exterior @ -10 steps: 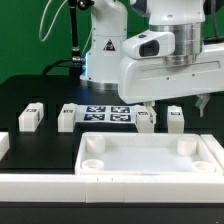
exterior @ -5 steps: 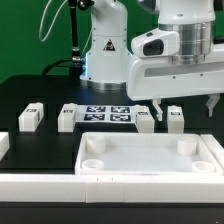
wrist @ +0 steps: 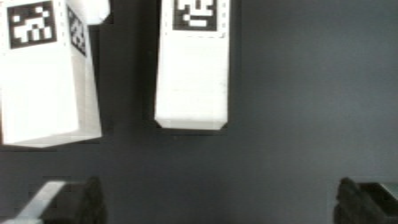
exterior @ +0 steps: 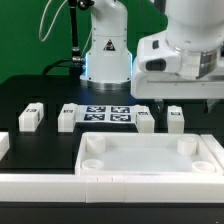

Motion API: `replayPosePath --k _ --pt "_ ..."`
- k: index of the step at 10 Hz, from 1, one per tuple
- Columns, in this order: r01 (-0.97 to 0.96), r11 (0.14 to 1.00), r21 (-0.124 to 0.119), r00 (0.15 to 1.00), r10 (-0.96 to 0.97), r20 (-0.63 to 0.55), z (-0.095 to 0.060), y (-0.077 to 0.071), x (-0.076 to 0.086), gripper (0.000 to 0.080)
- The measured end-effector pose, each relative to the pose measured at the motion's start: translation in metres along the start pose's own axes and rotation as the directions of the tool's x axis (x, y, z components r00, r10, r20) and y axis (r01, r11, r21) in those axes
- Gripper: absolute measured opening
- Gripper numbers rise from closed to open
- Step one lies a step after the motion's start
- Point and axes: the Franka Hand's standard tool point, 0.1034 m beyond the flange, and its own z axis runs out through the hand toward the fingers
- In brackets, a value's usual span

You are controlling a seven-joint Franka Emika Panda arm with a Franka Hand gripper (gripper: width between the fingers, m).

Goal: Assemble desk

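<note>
The white desk tabletop panel (exterior: pixel 150 156) lies at the front with its raised rim and round corner sockets up. Several white square legs with tags lie in a row behind it, two toward the exterior view's left (exterior: pixel 29 117) (exterior: pixel 68 117) and two toward its right (exterior: pixel 145 120) (exterior: pixel 175 118). My gripper (exterior: pixel 190 102) hangs above the two right legs, apart from them. In the wrist view two tagged legs (wrist: pixel 50 75) (wrist: pixel 196 65) lie side by side on the black table. My gripper (wrist: pixel 219 205) is open, with only bare table between its fingertips (wrist: pixel 68 202).
The marker board (exterior: pixel 108 114) lies between the two leg pairs. A long white border rail (exterior: pixel 90 186) runs along the front edge, and another white rail piece (exterior: pixel 3 148) sits at the exterior view's left. The robot base (exterior: pixel 105 50) stands behind the row.
The hand has shifted toward the exterior view's right, staying open. The legs and the tabletop panel have not moved.
</note>
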Motion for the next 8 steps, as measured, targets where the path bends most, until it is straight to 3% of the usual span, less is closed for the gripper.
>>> replayPosePath --k 3,4,5,6,8 --pt "-0.015 1.0 -0.017 0.977 0.018 0.211 0.007 0.002 -0.006 0.0649" --pt "-0.037 0.999 -0.025 0.939 0.043 0.342 0.014 0.001 -0.015 0.0649" --pt "-0.058 0.998 -0.031 0.897 0.066 0.438 0.018 -0.002 -0.012 0.0649" --pt "-0.053 0.998 -0.02 0.904 0.057 0.423 0.019 -0.004 0.0 0.0649" --pt "-0.052 0.998 -0.022 0.903 0.056 0.426 0.02 -0.004 -0.002 0.0649"
